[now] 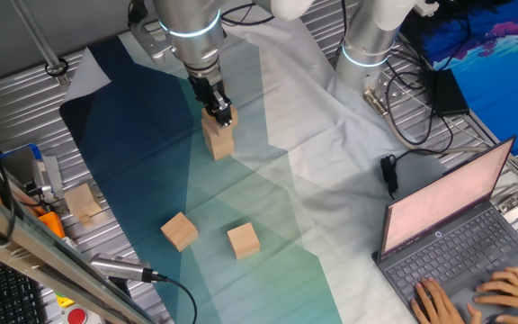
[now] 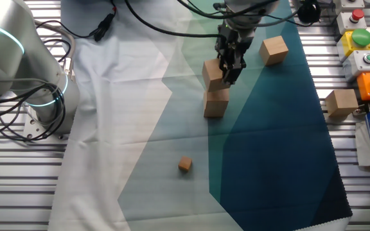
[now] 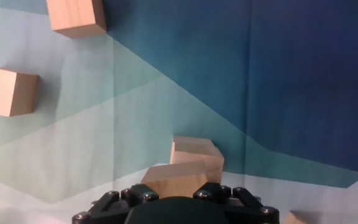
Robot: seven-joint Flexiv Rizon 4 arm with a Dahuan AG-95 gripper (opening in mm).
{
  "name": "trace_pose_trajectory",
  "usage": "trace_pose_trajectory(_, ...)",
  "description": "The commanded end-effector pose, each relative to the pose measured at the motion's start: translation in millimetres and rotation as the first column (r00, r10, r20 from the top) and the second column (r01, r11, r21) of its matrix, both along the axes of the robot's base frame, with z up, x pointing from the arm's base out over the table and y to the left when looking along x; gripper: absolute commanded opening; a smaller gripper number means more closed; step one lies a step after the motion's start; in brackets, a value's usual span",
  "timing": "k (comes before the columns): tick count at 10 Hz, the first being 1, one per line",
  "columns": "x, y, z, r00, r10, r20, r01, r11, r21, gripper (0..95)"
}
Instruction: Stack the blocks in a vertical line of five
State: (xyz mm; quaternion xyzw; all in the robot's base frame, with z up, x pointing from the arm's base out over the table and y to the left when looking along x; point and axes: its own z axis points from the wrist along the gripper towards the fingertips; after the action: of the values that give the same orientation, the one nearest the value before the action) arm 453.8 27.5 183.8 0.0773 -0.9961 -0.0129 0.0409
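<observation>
Two blocks [image 2: 216,102] stacked; end effector [image 2: 230,72] grips the upper, its fingertips hidden in hand view.

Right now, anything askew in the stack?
Yes. The upper block, at the gripper, sits twisted and offset on the bottom block; the hand view shows their edges misaligned. Only two are stacked.

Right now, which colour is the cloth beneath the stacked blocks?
Teal-green, between white and dark blue bands of the cloth; the other fixed view shows it best.
</observation>
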Motion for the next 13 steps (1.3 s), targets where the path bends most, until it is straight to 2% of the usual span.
trace_pose_trajectory(1, -0.3, 0.0, 0.3, 1.000, 0.018, 0.008, -0.018, 1.000, 0.011, 0.0)
trace_pose_trajectory(2, -0.3, 0.0, 0.3, 1.000, 0.014, 0.019, -0.015, 1.000, 0.008, 0.0)
trace_pose_trajectory(6, -0.3, 0.0, 0.3, 0.998, -0.059, 0.016, 0.059, 0.998, -0.011, 0.0)
trace_pose_trajectory(10, -0.4, -0.2, 0.7, 0.996, -0.085, 0.021, 0.086, 0.996, -0.024, 0.0)
trace_pose_trajectory(13, 0.7, -15.3, 11.4, 0.990, -0.129, 0.050, 0.131, 0.991, -0.024, 0.0)
